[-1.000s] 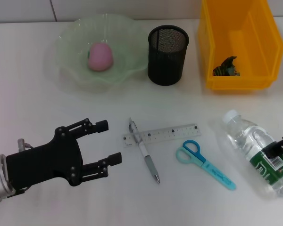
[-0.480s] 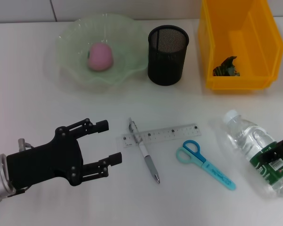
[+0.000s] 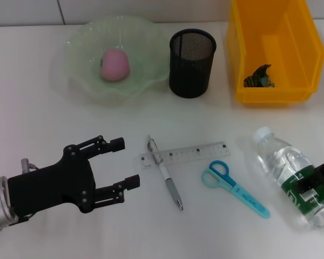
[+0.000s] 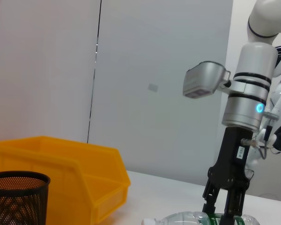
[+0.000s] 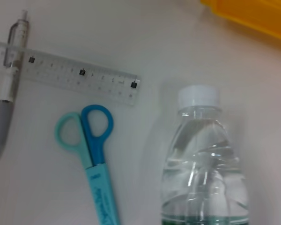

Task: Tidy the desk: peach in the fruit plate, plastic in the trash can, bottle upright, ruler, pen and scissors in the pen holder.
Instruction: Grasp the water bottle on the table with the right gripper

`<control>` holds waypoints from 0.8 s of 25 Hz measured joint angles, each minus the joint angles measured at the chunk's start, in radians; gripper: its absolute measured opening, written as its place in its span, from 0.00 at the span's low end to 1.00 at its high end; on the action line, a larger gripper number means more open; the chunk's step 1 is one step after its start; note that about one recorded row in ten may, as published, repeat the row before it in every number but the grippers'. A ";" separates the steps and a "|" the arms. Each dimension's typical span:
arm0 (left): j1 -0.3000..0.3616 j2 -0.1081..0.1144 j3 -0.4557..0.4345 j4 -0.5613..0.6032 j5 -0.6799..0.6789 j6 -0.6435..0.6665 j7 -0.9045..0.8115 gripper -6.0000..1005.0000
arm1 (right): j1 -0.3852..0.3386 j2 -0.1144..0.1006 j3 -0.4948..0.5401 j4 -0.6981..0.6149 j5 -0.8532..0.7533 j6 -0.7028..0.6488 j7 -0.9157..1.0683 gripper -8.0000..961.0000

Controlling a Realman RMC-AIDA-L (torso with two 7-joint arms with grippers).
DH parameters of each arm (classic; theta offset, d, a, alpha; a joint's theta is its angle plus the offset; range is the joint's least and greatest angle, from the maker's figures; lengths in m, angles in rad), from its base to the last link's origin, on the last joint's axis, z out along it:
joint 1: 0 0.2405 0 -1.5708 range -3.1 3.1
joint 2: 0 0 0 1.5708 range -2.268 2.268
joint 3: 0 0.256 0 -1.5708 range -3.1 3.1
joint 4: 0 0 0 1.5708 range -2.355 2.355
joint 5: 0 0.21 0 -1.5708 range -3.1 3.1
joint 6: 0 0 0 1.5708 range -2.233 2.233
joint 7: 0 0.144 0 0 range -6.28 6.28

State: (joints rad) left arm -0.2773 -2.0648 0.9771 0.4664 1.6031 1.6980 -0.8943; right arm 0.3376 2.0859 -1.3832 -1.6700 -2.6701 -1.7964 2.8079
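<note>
The right gripper [image 4: 226, 206] has its jaws open at the lying bottle [image 3: 294, 175]; a label-end hold could slip while uprighting it.

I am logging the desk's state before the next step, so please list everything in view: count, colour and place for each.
Wavy-rimmed translucent fruit plate: one, pale green, far left.
Round peach: one, pink, in the plate.
Wire-mesh pen holder: one, black, far centre.
Rectangular plastic trash can: one, orange-yellow, far right.
Crumpled plastic scrap: one, dark green, in the can.
Flat ruler: one, clear, near centre.
Click pen: one, white-grey, lying across the ruler.
Sheathed scissors: one, light blue, right of the pen.
Plastic water bottle: one, clear, lying near right.
Left gripper: black, open, near left.
Right gripper: black, at the bottle's label.
</note>
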 joint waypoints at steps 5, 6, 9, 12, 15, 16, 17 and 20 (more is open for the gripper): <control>-0.001 -0.001 0.000 0.000 0.000 0.000 0.000 0.74 | 0.006 -0.001 -0.011 0.049 -0.028 0.034 0.005 0.84; -0.001 -0.001 0.000 0.000 0.000 0.000 0.000 0.74 | 0.007 -0.001 -0.013 0.057 -0.027 0.041 0.005 0.84; -0.001 -0.001 0.000 0.000 -0.001 -0.001 0.000 0.73 | 0.010 -0.001 -0.021 0.079 -0.026 0.058 0.005 0.84; -0.001 -0.002 0.000 0.000 -0.001 -0.002 0.000 0.73 | 0.018 -0.001 -0.022 0.113 -0.026 0.076 0.006 0.84; -0.001 -0.002 0.000 0.000 -0.001 -0.004 0.000 0.73 | 0.026 -0.001 -0.023 0.148 -0.026 0.095 0.006 0.84; 0.000 -0.001 0.000 0.000 -0.001 -0.004 0.000 0.73 | 0.028 -0.001 -0.022 0.158 -0.026 0.101 0.006 0.84; 0.000 -0.002 0.000 0.000 -0.001 -0.004 0.000 0.73 | 0.029 -0.001 -0.022 0.169 -0.025 0.106 0.006 0.84; 0.001 -0.002 0.000 0.000 0.000 -0.004 0.000 0.73 | 0.032 -0.001 -0.022 0.183 -0.026 0.115 0.006 0.84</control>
State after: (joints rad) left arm -0.2764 -2.0663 0.9771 0.4664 1.6028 1.6935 -0.8943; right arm 0.3692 2.0846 -1.4053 -1.4870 -2.6957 -1.6814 2.8135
